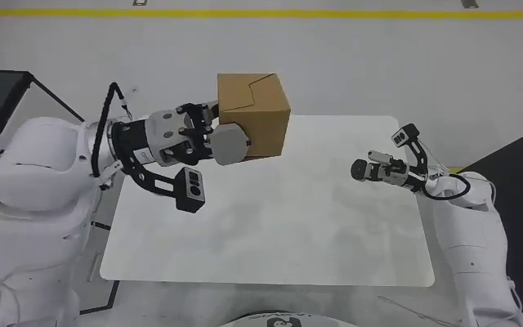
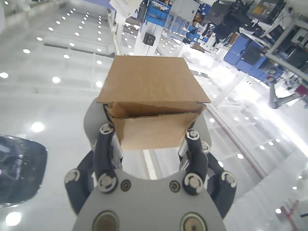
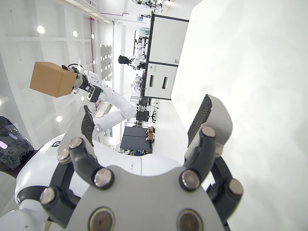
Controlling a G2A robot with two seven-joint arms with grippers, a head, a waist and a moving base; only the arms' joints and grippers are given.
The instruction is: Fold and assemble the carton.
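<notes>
- The left claw (image 1: 231, 141) was clamped on the brown carton (image 1: 255, 110), its 2 fingers pressing opposite sides.
- The carton hung in the air above the middle of the white table's far edge.
- The right claw (image 3: 144, 116) was spread apart with nothing in it, near the table's right edge.

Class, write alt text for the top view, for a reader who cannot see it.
Seen from above, the left arm grips a brown carton, already box-shaped, in its jaws, raised over the far edge of a white table. The right arm hovers above the table's right side with nothing in its jaws, apart from the carton.
</notes>
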